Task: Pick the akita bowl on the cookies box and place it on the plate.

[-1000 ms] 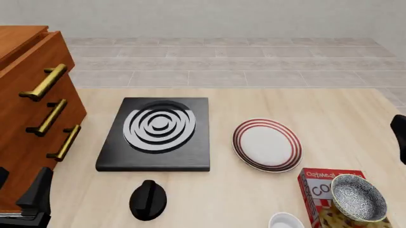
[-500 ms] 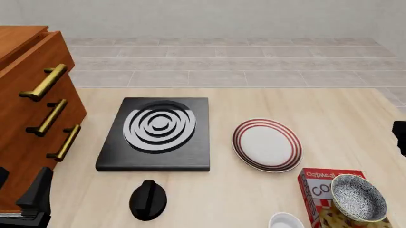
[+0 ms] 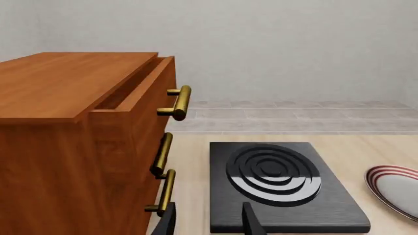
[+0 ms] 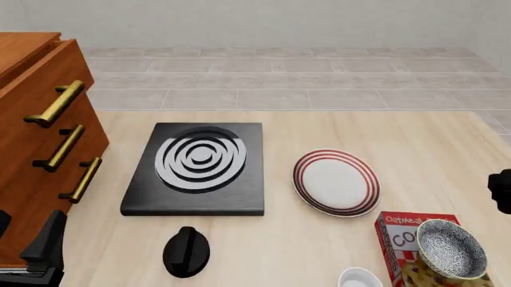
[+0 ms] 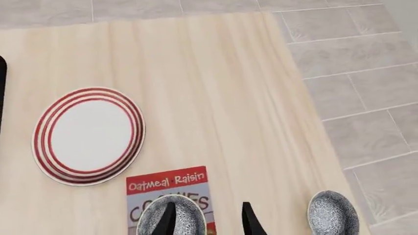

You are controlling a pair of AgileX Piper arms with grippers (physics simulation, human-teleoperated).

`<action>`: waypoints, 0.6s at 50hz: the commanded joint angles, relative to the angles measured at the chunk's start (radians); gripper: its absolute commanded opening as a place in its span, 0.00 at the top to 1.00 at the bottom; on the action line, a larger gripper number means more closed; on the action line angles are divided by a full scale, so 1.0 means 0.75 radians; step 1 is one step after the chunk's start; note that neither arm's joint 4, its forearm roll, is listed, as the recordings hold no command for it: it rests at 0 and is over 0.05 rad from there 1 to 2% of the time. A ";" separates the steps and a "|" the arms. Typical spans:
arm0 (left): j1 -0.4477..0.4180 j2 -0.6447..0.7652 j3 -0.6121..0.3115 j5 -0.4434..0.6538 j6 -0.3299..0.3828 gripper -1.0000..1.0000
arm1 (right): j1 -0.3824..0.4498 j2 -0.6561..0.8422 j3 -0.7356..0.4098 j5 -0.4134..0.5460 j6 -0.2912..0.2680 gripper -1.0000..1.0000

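Note:
The akita bowl [image 4: 451,248], speckled grey with a pale rim, sits on the red cookies box [image 4: 398,230] at the table's near right. The plate [image 4: 336,181], white with red rings, lies just behind and left of the box. My right gripper [image 4: 501,191] shows only as a dark shape at the right edge, above the table and right of the plate. In the right wrist view it looks down, open [image 5: 207,226], over the box [image 5: 168,183] and the bowl [image 5: 187,215], with the plate [image 5: 88,135] farther on. My left gripper [image 4: 44,248] rests open at the near left.
A black stove [image 4: 200,164] with white rings lies left of the plate, a black knob [image 4: 186,251] in front of it. A wooden cabinet [image 4: 40,119] with brass handles fills the left side. A white bowl [image 4: 359,278] is left of the box. Another speckled bowl [image 5: 333,214] appears by the table's right edge.
The right arm's dark shape at the right edge has slid toward the near side, closer to the box. The left arm and all objects have stayed put.

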 commanded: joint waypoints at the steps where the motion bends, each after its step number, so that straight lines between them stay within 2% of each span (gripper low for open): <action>1: 0.000 0.000 0.000 0.000 0.000 0.00 | -0.036 0.011 0.032 0.023 -0.043 0.00; 5: 0.000 0.000 0.000 0.000 0.000 0.00 | -0.061 0.025 0.067 0.006 -0.053 0.00; 6: 0.000 0.000 0.000 0.000 0.000 0.00 | -0.050 0.032 0.076 0.008 -0.036 0.00; 15: 0.000 0.000 0.000 0.000 0.000 0.00 | -0.055 0.063 0.171 -0.039 -0.073 0.00; 30: 0.000 0.000 0.000 0.000 0.000 0.00 | -0.032 0.117 0.256 -0.092 -0.065 0.00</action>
